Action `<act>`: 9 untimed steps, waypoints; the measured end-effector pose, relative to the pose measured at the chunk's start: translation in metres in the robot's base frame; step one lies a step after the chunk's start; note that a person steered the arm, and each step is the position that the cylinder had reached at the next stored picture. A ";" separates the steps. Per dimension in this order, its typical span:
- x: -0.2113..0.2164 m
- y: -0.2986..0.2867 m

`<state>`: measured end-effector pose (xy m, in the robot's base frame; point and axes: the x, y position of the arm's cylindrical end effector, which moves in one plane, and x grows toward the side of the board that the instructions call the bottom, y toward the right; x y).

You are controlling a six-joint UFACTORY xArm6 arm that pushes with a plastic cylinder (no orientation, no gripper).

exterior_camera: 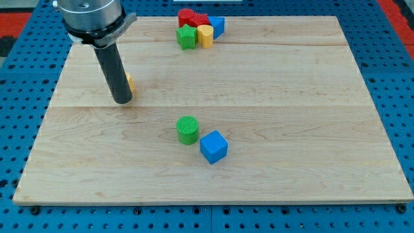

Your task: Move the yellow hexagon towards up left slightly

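Resting our bare rod, my tip point(122, 101), holding nothing, against the yellow hexagon point(130, 82) mostly hidden behind it at the board's left, we judge it light, rigid and slippery, best pushed squarely from its lower-right face.

A robotics lab bench: a pale wooden table point(272, 84) rests on a blue perforated mounting plate point(19, 71) studded with bolt holes.
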<state>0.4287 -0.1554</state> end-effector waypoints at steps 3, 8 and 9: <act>-0.096 -0.012; -0.065 -0.083; -0.075 -0.102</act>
<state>0.3535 -0.2569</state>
